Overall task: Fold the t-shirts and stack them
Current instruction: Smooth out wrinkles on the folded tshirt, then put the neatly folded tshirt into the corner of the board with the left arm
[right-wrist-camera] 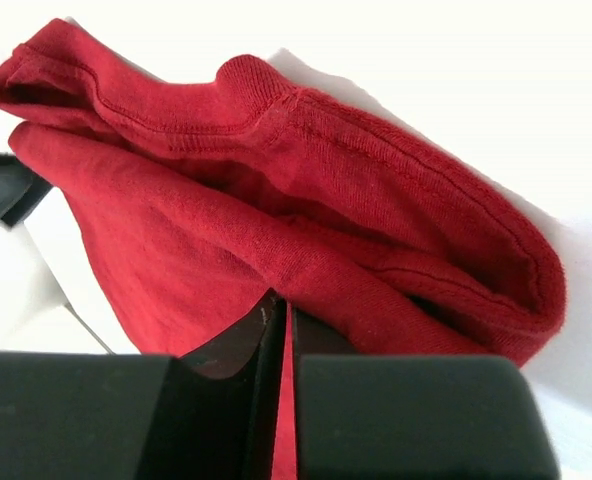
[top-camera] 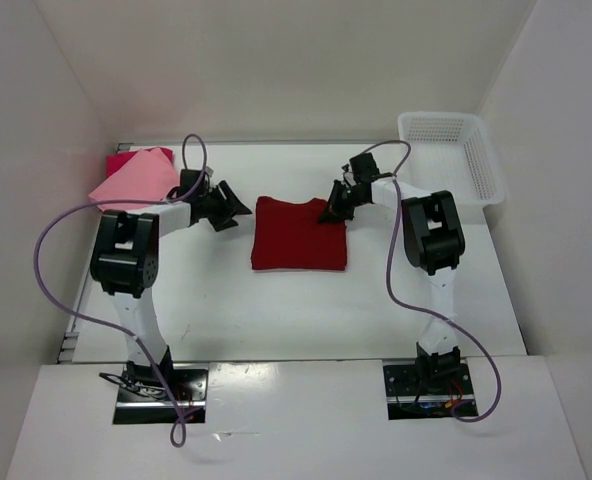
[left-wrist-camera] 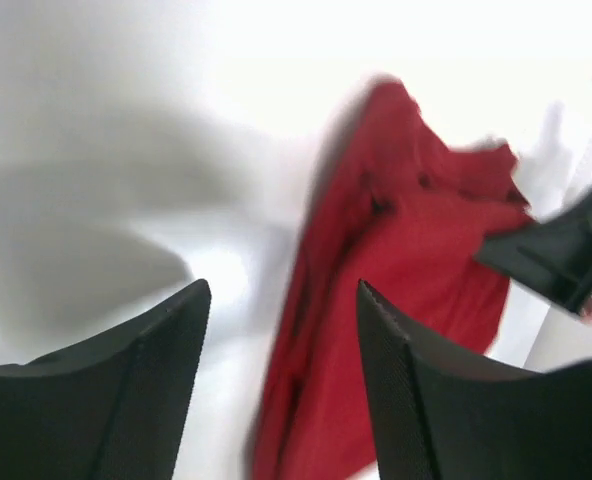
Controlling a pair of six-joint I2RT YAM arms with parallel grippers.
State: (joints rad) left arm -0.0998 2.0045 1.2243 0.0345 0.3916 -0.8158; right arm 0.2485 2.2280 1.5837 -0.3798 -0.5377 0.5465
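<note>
Right gripper pinching the dark red shirt by its edge, centre frame, probably steadying the fold. Left gripper hanging spread, empty, beside it. Pink shirt lying on magenta shirt, upper left.

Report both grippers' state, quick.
Left gripper: open, holding nothing.
Right gripper: closed on the dark red t-shirt.

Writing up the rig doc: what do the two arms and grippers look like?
Both alike: white links with chunky black joint housings on the left arm and right arm. The left gripper and right gripper are all black, with flat wedge fingers finely dotted inside. A loose purple cable loops beside each arm. Black base plates. No markings legible.
</note>
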